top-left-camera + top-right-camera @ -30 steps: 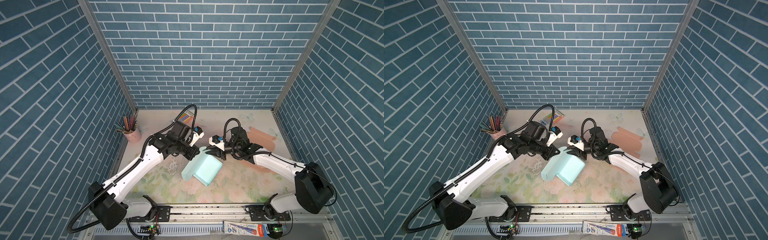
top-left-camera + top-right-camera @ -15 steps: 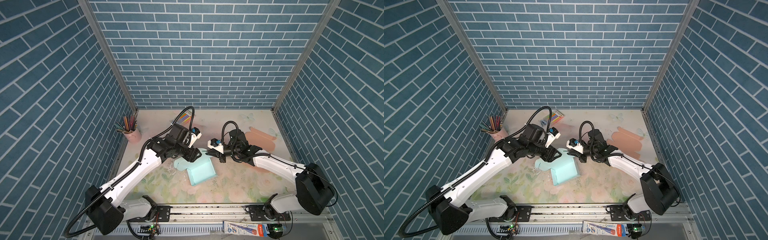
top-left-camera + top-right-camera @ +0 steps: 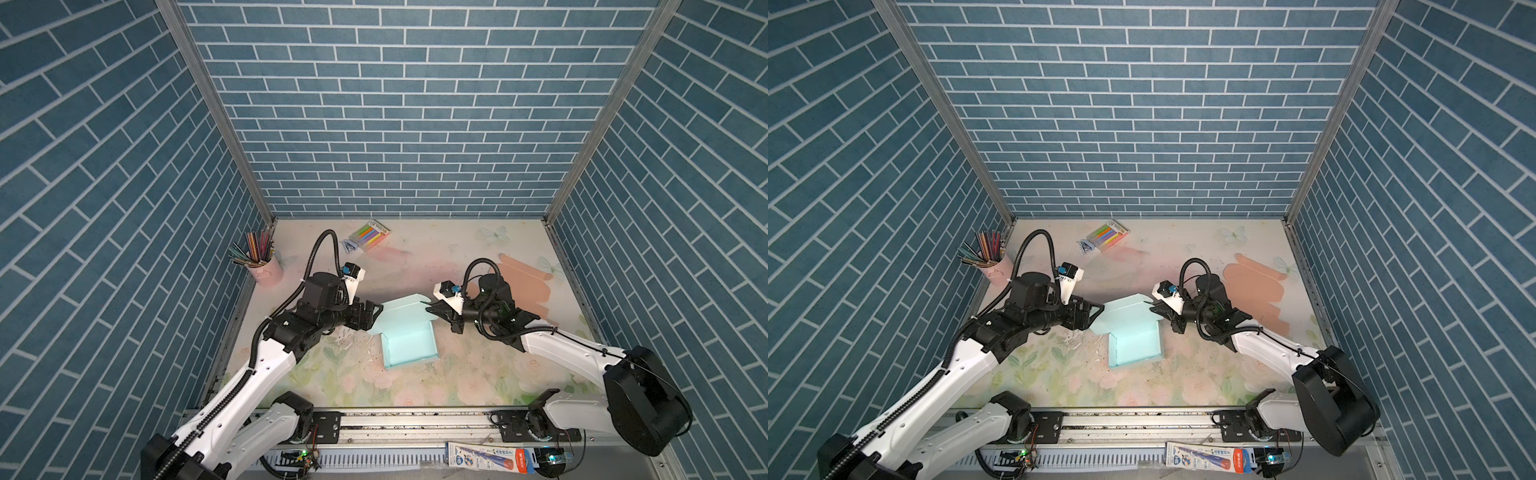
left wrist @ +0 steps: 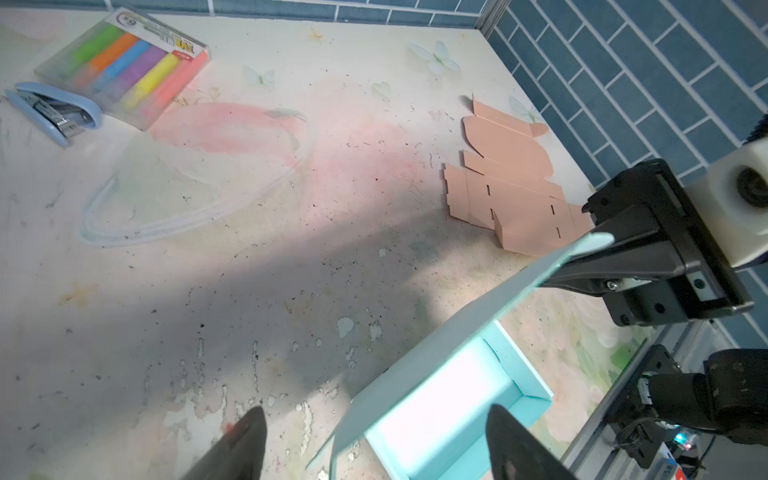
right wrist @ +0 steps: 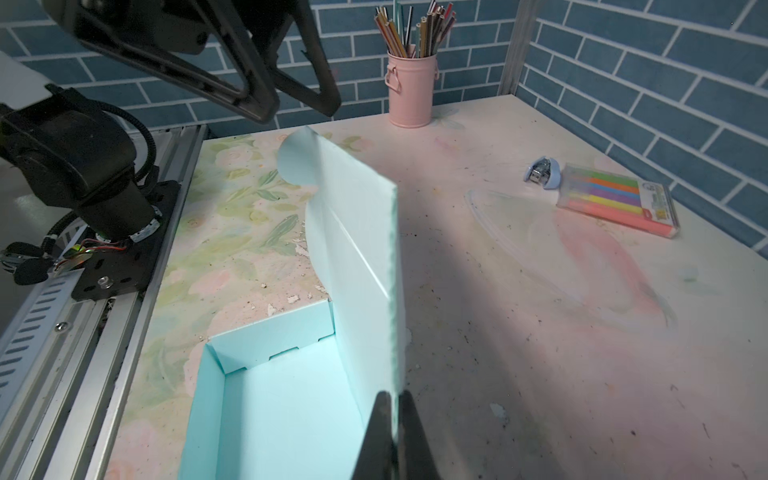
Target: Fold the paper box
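Note:
The light blue paper box (image 3: 409, 347) (image 3: 1133, 343) sits on the table as an open tray with its lid flap (image 5: 357, 232) standing up. My right gripper (image 5: 392, 399) (image 3: 430, 311) is shut on the flap's edge at the box's right rear corner. My left gripper (image 4: 374, 419) (image 3: 374, 311) is open at the flap's left end, its fingers (image 4: 249, 424) straddling the box corner (image 4: 440, 382) without touching it. The right wrist view shows the left gripper (image 5: 299, 106) hovering above the flap's rounded tab.
A flat pink-brown cardboard blank (image 3: 528, 282) lies at the right rear. A pink cup of pencils (image 3: 266, 270) stands at the left wall. A highlighter pack (image 3: 370, 235) and a blue stapler (image 3: 349, 246) lie at the back. The metal rail (image 3: 395, 428) runs along the front edge.
My left gripper has opened and let go of the box. The box has dropped from a tilt to sit flat, and my right gripper has shut on the lid flap.

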You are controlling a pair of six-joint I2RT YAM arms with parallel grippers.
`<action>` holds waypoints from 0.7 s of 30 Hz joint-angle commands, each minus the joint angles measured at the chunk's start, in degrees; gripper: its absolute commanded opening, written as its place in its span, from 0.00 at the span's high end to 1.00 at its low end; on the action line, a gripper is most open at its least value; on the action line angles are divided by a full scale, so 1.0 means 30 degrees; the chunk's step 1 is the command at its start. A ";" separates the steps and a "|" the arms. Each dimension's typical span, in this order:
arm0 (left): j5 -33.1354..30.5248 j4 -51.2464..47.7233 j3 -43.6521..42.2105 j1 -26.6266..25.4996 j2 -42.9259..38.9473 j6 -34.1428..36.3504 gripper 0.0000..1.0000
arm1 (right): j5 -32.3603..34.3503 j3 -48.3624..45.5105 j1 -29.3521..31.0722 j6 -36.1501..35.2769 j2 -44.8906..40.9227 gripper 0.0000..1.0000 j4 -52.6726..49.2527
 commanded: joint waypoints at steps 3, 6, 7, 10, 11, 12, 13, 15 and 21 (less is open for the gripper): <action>0.0811 0.4371 -0.2568 0.0116 -0.0757 -0.1865 0.15 | 0.1049 -0.0516 -0.0498 0.1107 -0.0276 0.97 0.0522; 0.0913 0.5889 -0.3664 0.0086 -0.0944 -0.2643 0.16 | 0.1114 -0.0558 -0.0714 0.1157 -0.0258 0.96 0.0568; 0.0745 0.6303 -0.3960 0.0085 -0.0940 -0.2878 0.16 | 0.1170 -0.0581 -0.0790 0.1241 -0.0286 0.96 0.0650; 0.1176 0.7971 -0.4960 -0.0014 -0.0661 -0.3488 0.15 | 0.1438 -0.0737 -0.1064 0.1642 -0.0246 0.96 0.0855; 0.1175 0.8364 -0.5244 -0.0107 -0.0502 -0.3605 0.16 | 0.1578 -0.0659 -0.1101 0.1620 -0.0172 0.96 0.0672; 0.1144 0.8695 -0.5466 -0.0239 -0.0383 -0.3618 0.15 | 0.1583 -0.0602 -0.1105 0.1522 -0.0095 0.96 0.0469; 0.1004 0.8909 -0.5628 -0.0376 -0.0209 -0.3606 0.15 | 0.1512 -0.0557 -0.1101 0.1516 -0.0049 0.96 0.0376; 0.0788 0.9160 -0.5748 -0.0720 0.0147 -0.3501 0.15 | 0.1389 -0.0647 -0.1101 0.1712 -0.0106 0.96 0.0521; 0.0472 0.9554 -0.5812 -0.1308 0.1077 -0.3277 0.25 | 0.0800 -0.0781 -0.1101 0.1688 -0.0135 0.94 0.0632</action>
